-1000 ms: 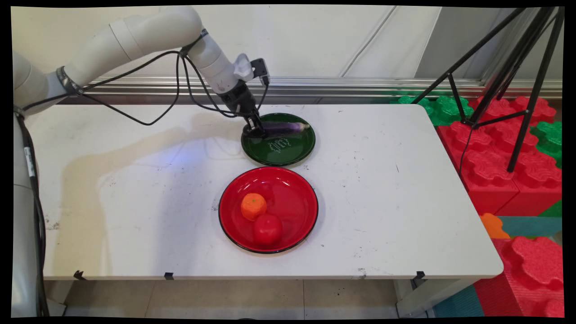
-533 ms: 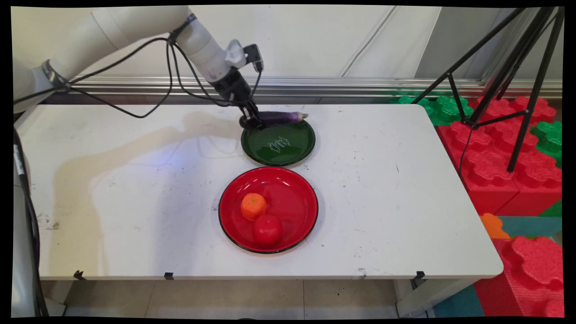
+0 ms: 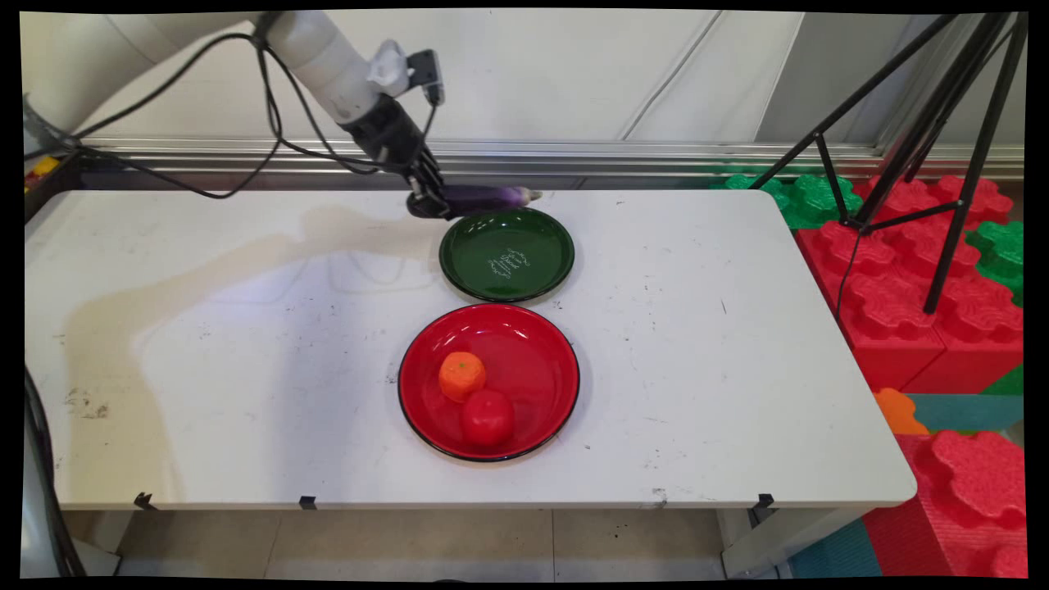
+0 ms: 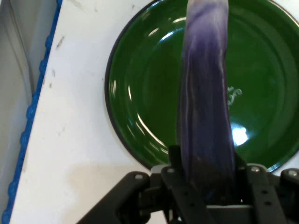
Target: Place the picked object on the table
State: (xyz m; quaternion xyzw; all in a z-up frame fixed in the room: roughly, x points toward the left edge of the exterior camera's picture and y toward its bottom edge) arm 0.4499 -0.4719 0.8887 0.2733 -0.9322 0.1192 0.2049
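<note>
My gripper point(image 3: 428, 201) point(image 4: 205, 179) is shut on the left end of a purple eggplant point(image 3: 485, 197) point(image 4: 205, 102), which hangs level in the air over the far rim of the green plate point(image 3: 506, 254) point(image 4: 145, 88). The green plate holds nothing. In front of it stands a red plate point(image 3: 533, 360) with an orange point(image 3: 461, 375) and a red tomato point(image 3: 487, 417) in it. In the hand view the eggplant runs up from between the fingers, across the green plate below.
A black tripod point(image 3: 918, 139) stands off the table's right side over red and green foam blocks point(image 3: 918, 279). A metal rail point(image 3: 656, 152) runs along the wall behind the table. Black cables point(image 3: 270, 123) hang from the arm at upper left.
The gripper has lifted the eggplant off the green plate and carried it up and to the left. The plates, orange and tomato have stayed put.
</note>
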